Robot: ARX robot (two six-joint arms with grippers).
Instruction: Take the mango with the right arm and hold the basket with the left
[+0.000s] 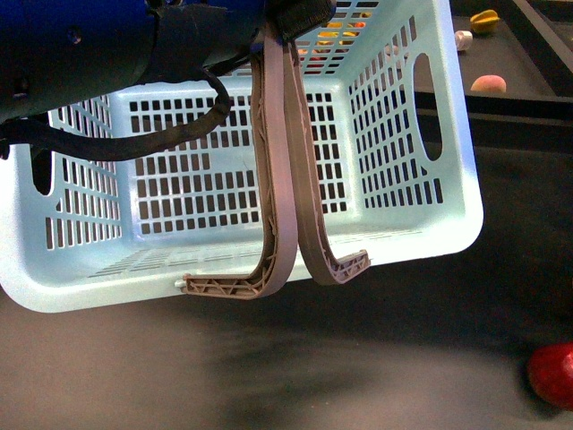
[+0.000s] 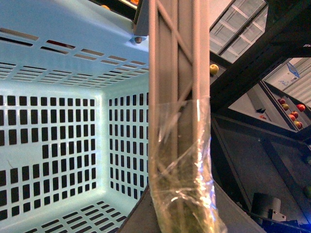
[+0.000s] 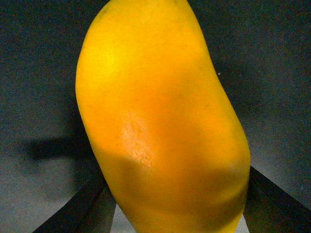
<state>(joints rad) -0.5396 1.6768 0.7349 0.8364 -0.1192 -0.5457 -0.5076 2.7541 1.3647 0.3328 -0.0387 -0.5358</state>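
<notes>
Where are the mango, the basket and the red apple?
mango [image 3: 160, 126]: right wrist view, middle of its skin.
basket [image 1: 89, 300]: front view, lower pale blue rim.
apple [image 1: 551, 374]: front view, its red side, partly cut off.

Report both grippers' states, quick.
Left gripper: closed on the basket handles.
Right gripper: closed on the mango.

In the front view the basket [image 1: 421, 224] fills the upper left and centre of the frame. The left arm [image 1: 107, 45] crosses in front of its upper left corner. Its two handles [image 1: 282, 179] run down the centre, over the front rim. An apple [image 1: 552, 374] lies at lower right, well apart. In the right wrist view the mango [image 3: 160, 126] fills the centre, between the right gripper's [image 3: 177, 174] sides.
</notes>
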